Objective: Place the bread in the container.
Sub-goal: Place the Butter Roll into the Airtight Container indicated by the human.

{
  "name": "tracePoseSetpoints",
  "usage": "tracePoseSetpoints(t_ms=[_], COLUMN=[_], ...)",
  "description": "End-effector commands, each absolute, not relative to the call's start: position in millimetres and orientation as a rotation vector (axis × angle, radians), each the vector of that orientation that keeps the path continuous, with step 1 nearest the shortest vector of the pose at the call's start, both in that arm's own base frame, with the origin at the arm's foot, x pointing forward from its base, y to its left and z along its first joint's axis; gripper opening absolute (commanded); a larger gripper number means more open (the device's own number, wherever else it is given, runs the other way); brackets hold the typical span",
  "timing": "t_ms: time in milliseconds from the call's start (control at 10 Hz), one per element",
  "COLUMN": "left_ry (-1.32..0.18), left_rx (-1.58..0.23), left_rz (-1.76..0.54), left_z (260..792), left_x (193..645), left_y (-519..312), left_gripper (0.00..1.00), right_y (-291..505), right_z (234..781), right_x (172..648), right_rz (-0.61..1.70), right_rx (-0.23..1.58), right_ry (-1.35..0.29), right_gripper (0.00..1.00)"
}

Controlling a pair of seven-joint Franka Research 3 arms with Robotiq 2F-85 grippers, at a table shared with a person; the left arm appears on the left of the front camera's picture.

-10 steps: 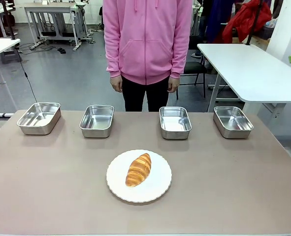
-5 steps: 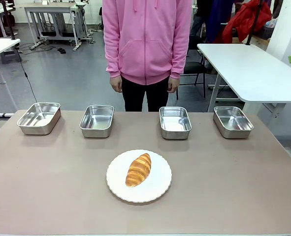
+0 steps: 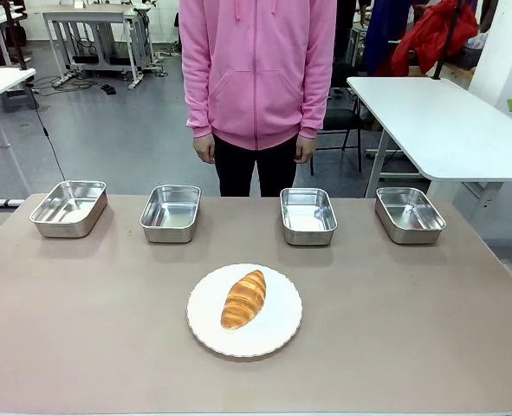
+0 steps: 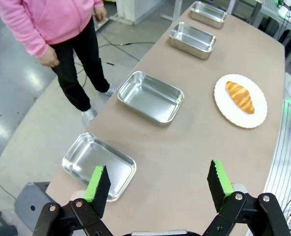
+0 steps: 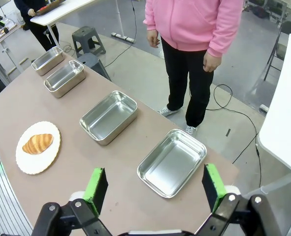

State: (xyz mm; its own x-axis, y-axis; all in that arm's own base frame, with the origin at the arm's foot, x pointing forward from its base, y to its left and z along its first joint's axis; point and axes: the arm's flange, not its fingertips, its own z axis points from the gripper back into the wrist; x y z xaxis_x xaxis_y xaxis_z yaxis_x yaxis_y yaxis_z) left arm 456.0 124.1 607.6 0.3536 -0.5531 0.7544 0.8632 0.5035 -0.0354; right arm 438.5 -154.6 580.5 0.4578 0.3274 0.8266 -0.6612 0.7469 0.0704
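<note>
At table centre, croissant (image 3: 244,298) lies on white plate (image 3: 281,334), long axis slanting near-left to far-right, just short of the four steel pans (image 3: 308,237). Left gripper (image 4: 158,178) and right gripper (image 5: 154,186) both spread wide, empty, well off; I judge neither nearer.

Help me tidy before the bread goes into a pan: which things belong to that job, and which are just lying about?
Job: bread; four steel pans, target unclear; left gripper, right gripper, both open.
Lying about: white plate under the bread; white side table.
</note>
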Motion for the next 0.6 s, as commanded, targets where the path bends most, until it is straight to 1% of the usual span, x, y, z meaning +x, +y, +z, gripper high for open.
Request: tracePoseSetpoints(t_ms=[0,500], left_ry=[-0.764,-0.764], left_rx=[-0.48,-0.48], left_rz=[-0.965,-0.965], left_z=[609.0,609.0], left_x=[455.3,455.3], left_y=[123.6,123.6], left_gripper=[1.0,1.0], right_y=[-154.5,-154.5], right_z=[580.9,580.9], right_x=[440.9,440.9], right_rz=[0.636,0.636], right_rx=[0.423,0.423], right_ry=[-0.928,-0.928], right_gripper=[1.0,1.0])
